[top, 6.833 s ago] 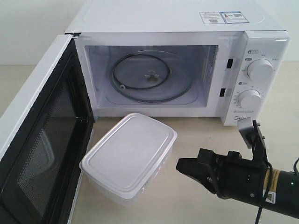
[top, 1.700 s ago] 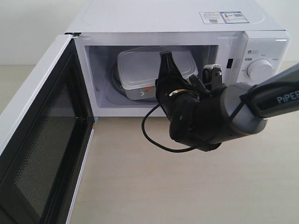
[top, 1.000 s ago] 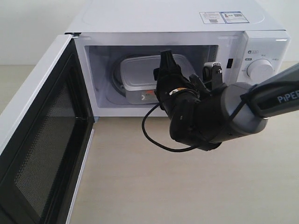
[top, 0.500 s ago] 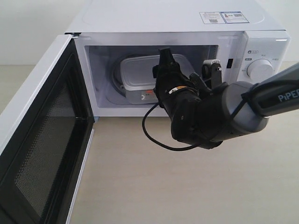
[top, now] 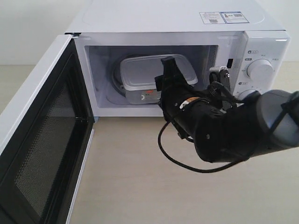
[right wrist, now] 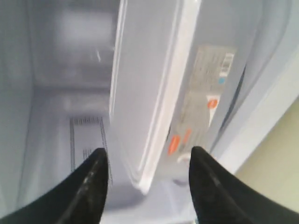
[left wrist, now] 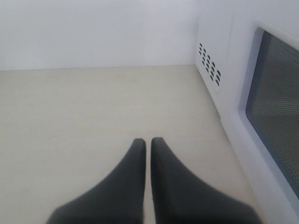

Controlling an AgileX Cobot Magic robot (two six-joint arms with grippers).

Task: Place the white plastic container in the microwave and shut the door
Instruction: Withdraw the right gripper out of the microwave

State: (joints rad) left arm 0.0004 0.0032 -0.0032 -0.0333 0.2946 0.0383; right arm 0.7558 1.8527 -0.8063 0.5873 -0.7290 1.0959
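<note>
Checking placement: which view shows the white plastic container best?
Exterior view: the white plastic container sits inside the microwave, mostly visible. Right wrist view shows only its corner and label; left wrist view, nothing of it.

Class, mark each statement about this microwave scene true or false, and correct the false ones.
1. The container sits inside the microwave. True.
2. The door is shut. False: the door stands wide open.
3. The right end effector is open. True.
4. The left end effector holds the container. False: it is shut on nothing, above the table.
5. The container has no lid. False: the lid is on.
</note>
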